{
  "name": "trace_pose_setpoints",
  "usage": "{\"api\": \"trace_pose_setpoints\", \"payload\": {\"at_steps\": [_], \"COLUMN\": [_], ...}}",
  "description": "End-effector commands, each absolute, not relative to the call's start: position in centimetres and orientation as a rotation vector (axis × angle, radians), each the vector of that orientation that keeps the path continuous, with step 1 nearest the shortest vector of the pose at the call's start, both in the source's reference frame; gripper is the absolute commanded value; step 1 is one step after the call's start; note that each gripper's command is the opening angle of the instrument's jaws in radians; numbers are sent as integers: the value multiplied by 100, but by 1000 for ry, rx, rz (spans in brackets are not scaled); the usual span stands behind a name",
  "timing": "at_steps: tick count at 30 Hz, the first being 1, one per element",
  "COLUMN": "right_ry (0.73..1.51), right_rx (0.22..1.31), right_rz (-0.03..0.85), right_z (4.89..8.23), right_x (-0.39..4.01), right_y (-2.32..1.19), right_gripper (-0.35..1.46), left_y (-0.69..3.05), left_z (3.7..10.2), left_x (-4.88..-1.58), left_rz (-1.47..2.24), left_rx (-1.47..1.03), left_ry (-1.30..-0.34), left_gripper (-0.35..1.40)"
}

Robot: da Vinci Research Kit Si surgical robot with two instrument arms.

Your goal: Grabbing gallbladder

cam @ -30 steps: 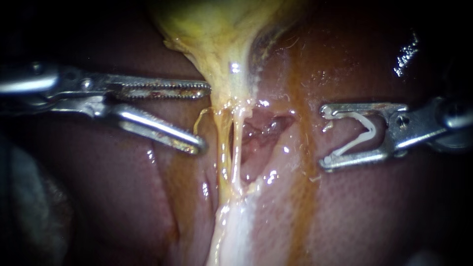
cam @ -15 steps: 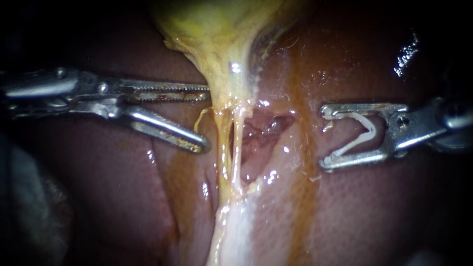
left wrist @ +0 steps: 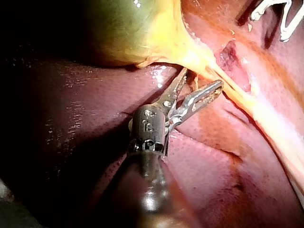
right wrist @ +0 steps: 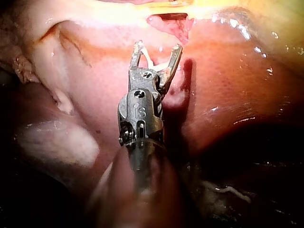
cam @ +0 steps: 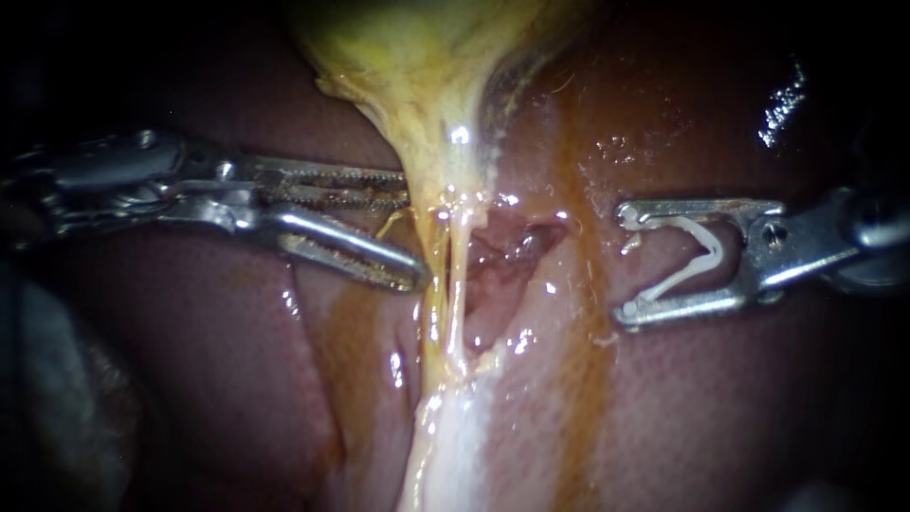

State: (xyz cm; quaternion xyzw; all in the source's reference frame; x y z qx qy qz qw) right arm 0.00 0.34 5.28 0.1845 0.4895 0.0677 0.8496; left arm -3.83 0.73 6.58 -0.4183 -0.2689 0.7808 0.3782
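Note:
The yellow-green gallbladder [cam: 417, 57] narrows downward into a pale neck with thin tubes [cam: 453, 284] below it. My left instrument [cam: 409, 228] reaches that neck from the left with its toothed jaws open. Both tips touch the neck's left edge. In the left wrist view these jaws [left wrist: 202, 81] stand apart just under the gallbladder [left wrist: 128, 28], a yellow strand between their tips. My right instrument [cam: 626, 264] hovers over the liver to the right of the neck. It holds a white clip [cam: 697, 256] between its jaws. The same clip [right wrist: 148, 58] shows in the right wrist view.
Dark red liver [cam: 209, 360] lies on both sides of the neck. A raw red opening [cam: 502, 246] shows just right of the tubes. A wide pale band of tissue [cam: 455, 446] runs down from the tubes toward the lower edge.
My left instrument has slid right until its jaw tips meet the gallbladder's neck, and the gap between the jaws has narrowed a little. The right instrument and clip have stayed still.

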Motion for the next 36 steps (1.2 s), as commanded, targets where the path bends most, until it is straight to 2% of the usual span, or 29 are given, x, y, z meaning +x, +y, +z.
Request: {"api": "trace_pose_setpoints", "payload": {"at_steps": [1, 11, 19, 23, 32, 36], "right_ry": [1031, 1031, 1031, 1028, 1028, 1028], "right_rx": [388, 388, 388, 388, 388, 388], "right_rz": [143, 143, 142, 141, 141, 141], "right_z": [528, 529, 529, 529, 529, 529], "right_x": [0, 0, 0, 0, 0, 0], "right_y": [34, 34, 34, 33, 33, 33], "right_gripper": [50, 50, 50, 50, 50, 50], "left_y": [74, 87, 89, 90, 93, 97], "left_z": [657, 654, 655, 656, 655, 652], "left_x": [-383, -377, -377, -377, -373, -371], "left_rz": [1985, 1876, 1834, 1811, 1769, 1755], "left_rx": [-1068, -1073, -1053, -1047, -1036, -1035], "left_ry": [-691, -746, -768, -778, -794, -805], "left_gripper": [46, 34, 7, 0, -1, -11]}}
